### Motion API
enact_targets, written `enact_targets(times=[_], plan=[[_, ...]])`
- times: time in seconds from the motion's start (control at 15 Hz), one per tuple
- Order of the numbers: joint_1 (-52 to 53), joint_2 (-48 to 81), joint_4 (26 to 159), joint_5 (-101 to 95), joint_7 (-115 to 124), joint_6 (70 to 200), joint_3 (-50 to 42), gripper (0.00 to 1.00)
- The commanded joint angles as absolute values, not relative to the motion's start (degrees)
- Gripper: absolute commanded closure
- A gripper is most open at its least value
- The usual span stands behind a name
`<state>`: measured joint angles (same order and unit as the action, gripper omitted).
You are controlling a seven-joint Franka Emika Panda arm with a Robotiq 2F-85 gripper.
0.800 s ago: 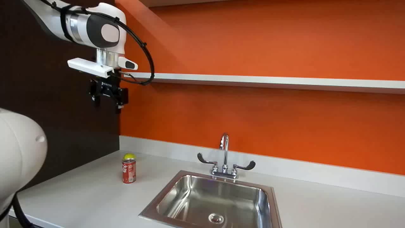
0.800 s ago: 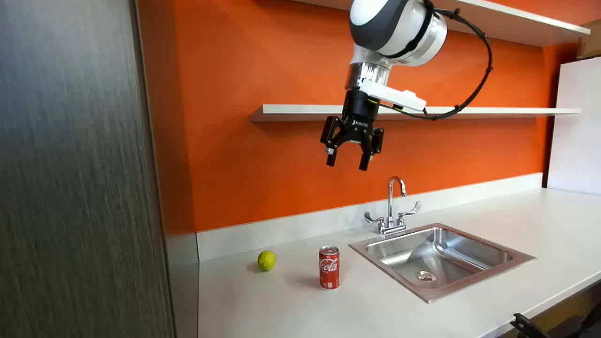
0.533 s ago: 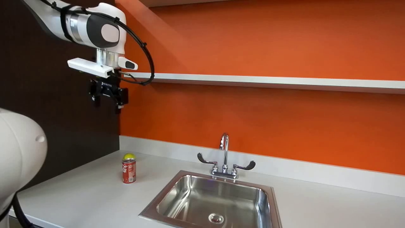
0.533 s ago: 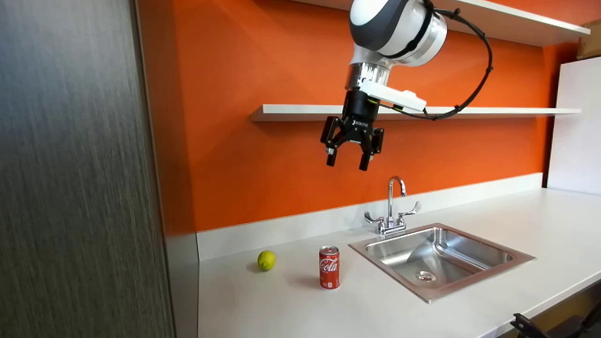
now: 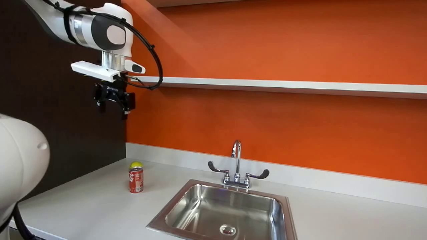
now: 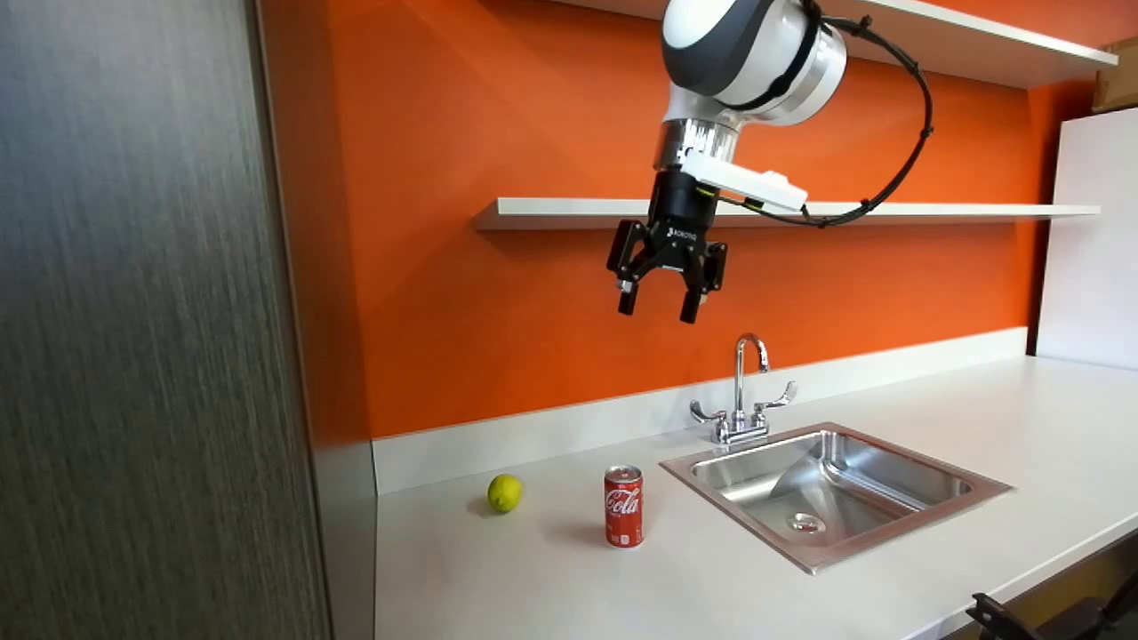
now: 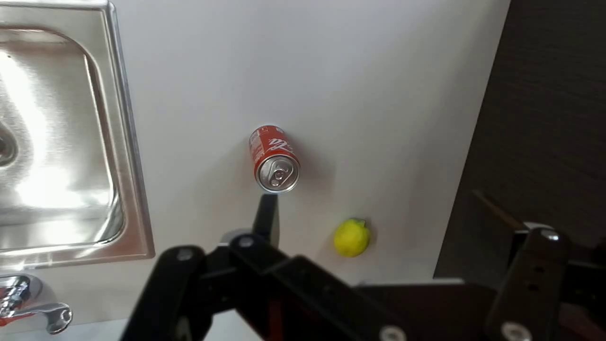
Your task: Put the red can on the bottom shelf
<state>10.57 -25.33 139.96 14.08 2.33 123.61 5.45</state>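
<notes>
Both exterior views toward the orange wall — wrist view down onto the counter — sink common to all.

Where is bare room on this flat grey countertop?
In an exterior view, between the rectangular steel sink and flat white panel, and on the camera's side of the red cylindrical metal can. It's tighter between the can and rounded yellow fruit, and around the curved chrome faucet.

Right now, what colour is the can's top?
Silver; the can's top shows best in the wrist view.
</notes>
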Motion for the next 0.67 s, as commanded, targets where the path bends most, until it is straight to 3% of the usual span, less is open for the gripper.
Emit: enact_targets(times=[0.0,0.6], plan=[[10.1,-25.3,139.8,14.3,2.2,123.4,5.8,0.00],[10.2,-28.8,142.9,11.5,3.7,119.6,7.6,0.00]])
